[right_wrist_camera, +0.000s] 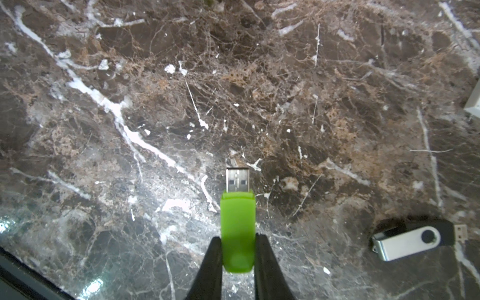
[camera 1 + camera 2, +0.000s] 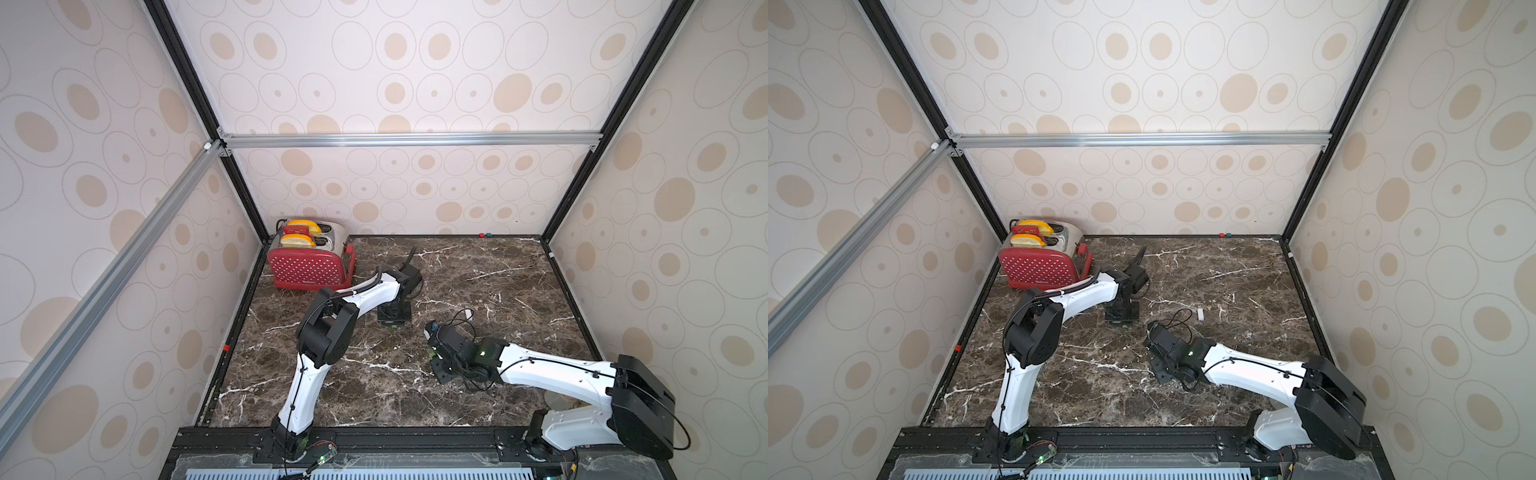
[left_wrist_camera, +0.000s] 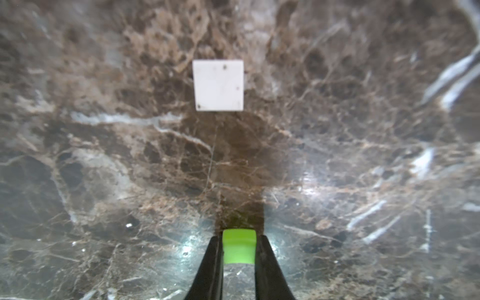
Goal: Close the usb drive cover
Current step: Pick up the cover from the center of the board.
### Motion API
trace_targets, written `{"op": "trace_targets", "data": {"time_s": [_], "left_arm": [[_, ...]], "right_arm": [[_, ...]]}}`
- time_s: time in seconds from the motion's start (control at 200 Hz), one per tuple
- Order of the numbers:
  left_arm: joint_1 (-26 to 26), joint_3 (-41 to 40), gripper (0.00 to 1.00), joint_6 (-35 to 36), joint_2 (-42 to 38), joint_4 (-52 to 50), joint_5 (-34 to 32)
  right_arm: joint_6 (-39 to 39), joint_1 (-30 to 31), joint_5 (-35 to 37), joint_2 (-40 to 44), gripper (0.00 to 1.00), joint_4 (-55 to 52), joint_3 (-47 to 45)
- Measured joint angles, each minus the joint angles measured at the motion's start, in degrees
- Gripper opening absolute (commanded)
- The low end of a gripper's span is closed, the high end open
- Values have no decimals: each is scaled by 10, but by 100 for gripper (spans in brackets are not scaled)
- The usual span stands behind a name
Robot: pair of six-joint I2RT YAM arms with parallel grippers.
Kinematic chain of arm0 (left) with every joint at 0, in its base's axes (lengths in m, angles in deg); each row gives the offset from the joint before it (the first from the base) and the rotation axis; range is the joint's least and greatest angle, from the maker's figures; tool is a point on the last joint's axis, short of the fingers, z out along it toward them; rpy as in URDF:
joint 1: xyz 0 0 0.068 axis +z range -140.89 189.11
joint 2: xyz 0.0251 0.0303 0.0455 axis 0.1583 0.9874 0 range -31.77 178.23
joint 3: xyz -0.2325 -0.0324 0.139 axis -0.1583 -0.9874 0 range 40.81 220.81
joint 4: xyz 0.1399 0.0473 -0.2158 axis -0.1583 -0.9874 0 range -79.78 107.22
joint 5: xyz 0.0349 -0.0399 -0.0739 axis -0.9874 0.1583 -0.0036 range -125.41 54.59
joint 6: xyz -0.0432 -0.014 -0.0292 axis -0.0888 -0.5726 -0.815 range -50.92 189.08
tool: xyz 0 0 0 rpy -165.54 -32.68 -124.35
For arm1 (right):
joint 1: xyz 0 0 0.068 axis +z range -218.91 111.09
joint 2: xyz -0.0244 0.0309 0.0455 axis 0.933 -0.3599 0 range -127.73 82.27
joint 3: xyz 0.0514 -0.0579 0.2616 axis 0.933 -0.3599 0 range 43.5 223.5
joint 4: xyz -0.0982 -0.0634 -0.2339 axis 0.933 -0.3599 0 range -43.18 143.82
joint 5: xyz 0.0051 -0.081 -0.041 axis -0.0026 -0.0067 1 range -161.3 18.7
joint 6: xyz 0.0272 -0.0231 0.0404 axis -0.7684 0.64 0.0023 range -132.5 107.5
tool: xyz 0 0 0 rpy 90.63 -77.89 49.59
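The usb drive (image 1: 237,228) is bright green, and its bare metal plug (image 1: 237,179) points away from my right gripper (image 1: 238,237), which is shut on the drive's rear end. In the left wrist view my left gripper (image 3: 239,237) is shut on the cover (image 3: 239,246), a short green cap pinched between both black fingers. In both top views the left gripper (image 2: 392,322) points down at the marble table (image 2: 498,266) near its middle. The right gripper (image 2: 430,332) hovers a short way to its right, apart from it.
A black swivel drive with a silver clip (image 1: 413,240) lies on the marble beside the right gripper. A small white block (image 2: 1200,313) lies further right, and a white square piece (image 3: 218,85) lies beyond the left gripper. A red toaster (image 2: 307,259) stands in the back left corner.
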Motion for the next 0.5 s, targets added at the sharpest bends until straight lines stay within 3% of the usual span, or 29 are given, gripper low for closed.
{"op": "trace_targets", "data": {"time_s": [0.501], "left_arm": [[0,-47,0,-51,-94,71,45]], "right_arm": [[39,0,-41,64,0,41,-35]]}}
